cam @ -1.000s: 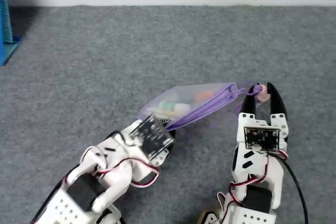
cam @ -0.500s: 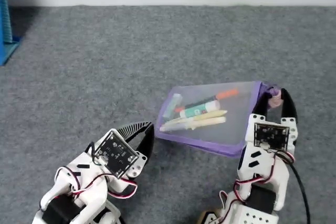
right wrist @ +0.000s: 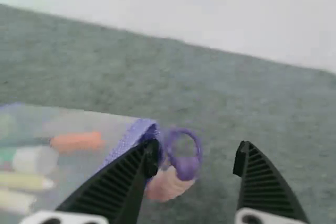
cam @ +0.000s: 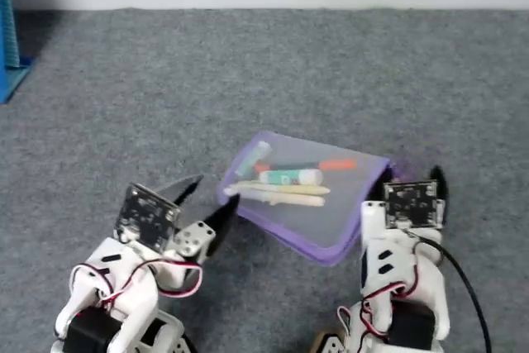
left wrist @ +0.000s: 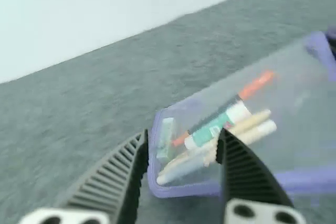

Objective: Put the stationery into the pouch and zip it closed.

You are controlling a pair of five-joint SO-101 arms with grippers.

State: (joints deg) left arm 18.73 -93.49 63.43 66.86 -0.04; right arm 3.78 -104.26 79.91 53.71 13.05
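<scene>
Right wrist view picks out the purple zipper ring (right wrist: 184, 151) inside the spread right pincer (right wrist: 197, 157); high view places the pouch (cam: 335, 217), stationery (cam: 285, 179) inside, right end still off the tabletop (cam: 248, 64), between it and the spread left pincer (cam: 202, 204).

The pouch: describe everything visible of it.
The pouch is a flat translucent plastic sleeve with purple edging, its right end still up off the grey table. Inside show an orange-capped pen, a white-and-green marker and cream sticks, bunched toward one end. Its purple pull ring with a pinkish tag lies between the right gripper's open jaws; the open left gripper sits at the opposite corner. Whether the zip is shut cannot be told.
</scene>
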